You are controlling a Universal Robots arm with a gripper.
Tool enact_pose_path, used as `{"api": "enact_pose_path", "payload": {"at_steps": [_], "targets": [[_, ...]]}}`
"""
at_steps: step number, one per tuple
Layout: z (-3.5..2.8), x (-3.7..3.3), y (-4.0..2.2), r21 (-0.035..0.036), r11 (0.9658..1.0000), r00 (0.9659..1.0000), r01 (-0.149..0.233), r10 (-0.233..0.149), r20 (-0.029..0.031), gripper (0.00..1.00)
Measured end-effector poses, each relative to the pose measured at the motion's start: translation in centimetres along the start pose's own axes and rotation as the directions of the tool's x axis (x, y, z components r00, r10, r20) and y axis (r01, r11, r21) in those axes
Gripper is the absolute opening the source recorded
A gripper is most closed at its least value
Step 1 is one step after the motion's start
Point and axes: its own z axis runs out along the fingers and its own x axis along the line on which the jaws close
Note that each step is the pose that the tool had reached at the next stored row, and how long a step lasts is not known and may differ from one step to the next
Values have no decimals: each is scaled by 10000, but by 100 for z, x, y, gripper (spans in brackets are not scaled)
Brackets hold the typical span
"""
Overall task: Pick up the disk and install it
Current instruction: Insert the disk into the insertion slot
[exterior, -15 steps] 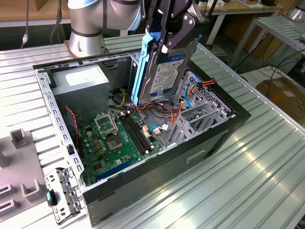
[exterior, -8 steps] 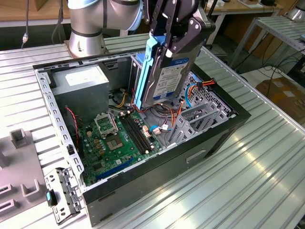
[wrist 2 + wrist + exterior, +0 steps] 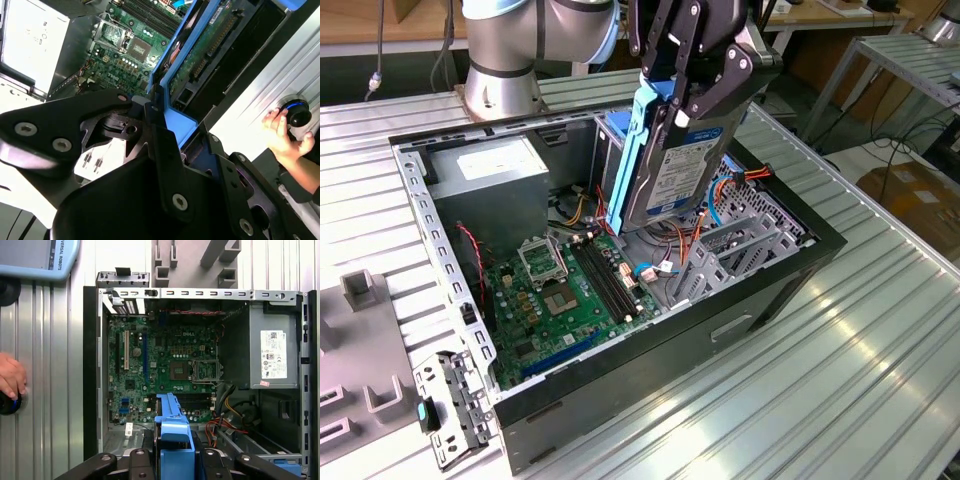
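Above the open case point(image 3: 650, 350), from the exterior view's left: power-supply box point(image 3: 485, 170), motherboard point(image 3: 570, 290), then the disk point(image 3: 670, 170), on edge, clamped in the hand point(image 3: 692, 95). Advice: hold it clear of the cables point(image 3: 750, 177); align it squarely with the grey bay point(image 3: 740, 240).

Disk point(image 3: 672, 165) hangs steeply tilted, its low end inside the open case point(image 3: 620, 385). It's tight down there: orange cables point(image 3: 700, 232) and a grey slotted bracket point(image 3: 735, 245) crowd the floor just beside it. The power supply point(image 3: 490, 170) walls off the exterior view's left. There's open room above the motherboard point(image 3: 570, 290). Out on the desk point(image 3: 840, 380), a hand point(image 3: 10, 375) rests beside the case.
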Motion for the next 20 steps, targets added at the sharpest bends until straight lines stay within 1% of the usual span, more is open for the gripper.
{"api": "enact_pose_path", "payload": {"at_steps": [11,12,13,14,15,16,17,19,20], "targets": [[0,4,-3,0,10000,10000,0,0,-5,37],[0,14,-13,0,10000,10000,1,-1,-5,37],[-1,41,-32,0,10000,10000,0,0,-7,37],[4,72,-68,1,10000,10000,-1,1,-4,37],[10,98,-119,0,10000,10000,-1,1,-5,37],[22,115,-178,1,10000,10000,0,0,-3,37],[44,130,-261,0,10000,10000,-1,1,-5,37],[76,145,-324,0,10000,10000,0,0,-6,37],[107,170,-377,0,10000,10000,0,0,-7,37]]}}
